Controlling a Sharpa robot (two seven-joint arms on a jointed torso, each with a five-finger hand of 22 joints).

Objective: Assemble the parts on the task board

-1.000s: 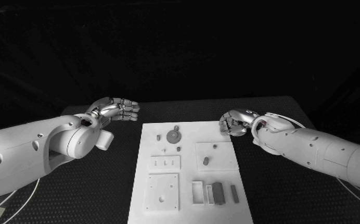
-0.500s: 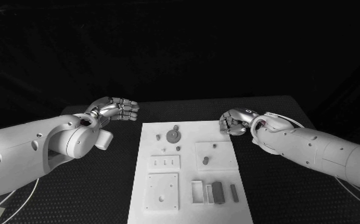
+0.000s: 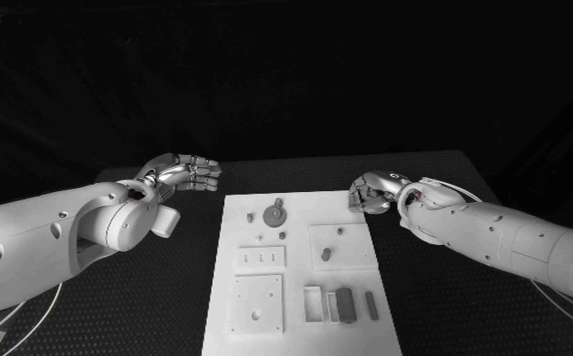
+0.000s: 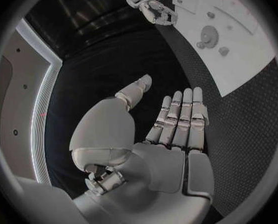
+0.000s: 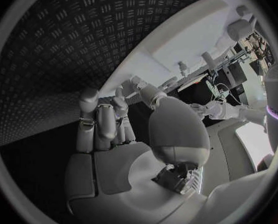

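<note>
The white task board (image 3: pixel 301 286) lies in the middle of the black table. On it are a grey round disc (image 3: pixel 276 216), small pegs (image 3: pixel 327 253) and a dark bar (image 3: pixel 346 305) near its front edge. My left hand (image 3: pixel 185 172) hovers over the table off the board's far left corner. In the left wrist view the left hand (image 4: pixel 170 129) has straight fingers with the thumb apart and an empty palm. My right hand (image 3: pixel 373 191) hangs at the board's far right corner. In the right wrist view the right hand (image 5: pixel 108 124) has loosely bent fingers and holds nothing.
Square and rectangular recessed plates (image 3: pixel 259 304) take up the board's near half. Black ribbed table surface (image 3: pixel 143 306) stretches on both sides of the board. The board (image 4: pixel 238 50) and my right hand (image 4: pixel 152 7) also appear in the left wrist view.
</note>
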